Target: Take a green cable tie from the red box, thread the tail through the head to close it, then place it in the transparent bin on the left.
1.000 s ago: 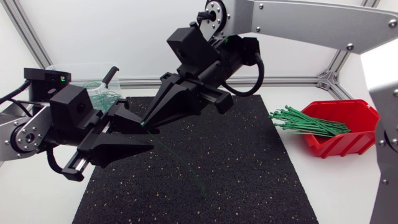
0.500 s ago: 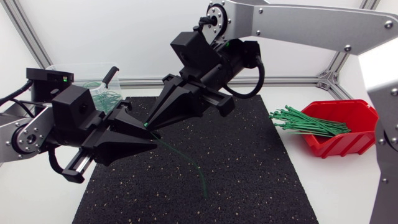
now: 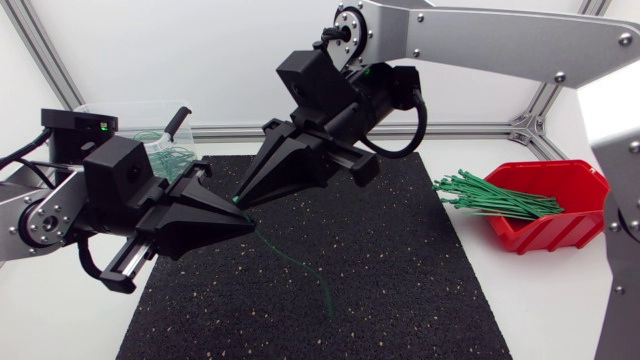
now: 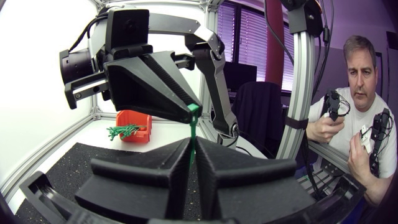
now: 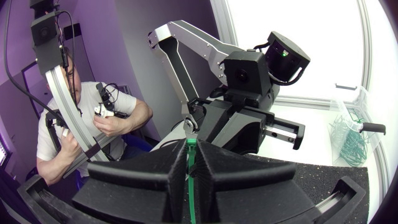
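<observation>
Both arms are raised over the worktop [image 3: 545,300], tips close together. Left pincer [image 4: 191,149] is clenched on the green cable tie [image 4: 191,132] just under its head. Right pincer [image 4: 193,111], directly ahead of it, grips the head end. The tail hangs free below both, curving to the mat [image 3: 400,260].

Judgement: the two-point hold steadies the head for threading; the loop is not yet closed.

Red box [image 3: 560,232] sits well apart to the right of the right pincer, transparent bin [image 3: 120,115] behind the left.

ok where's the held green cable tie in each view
Head view: cable tie trails from the gripper tips over the black mat.
Left wrist view: upright between left gripper fingers, head at right gripper tip.
Right wrist view: green strip between its own fingers.
Shared: black mat.
</observation>
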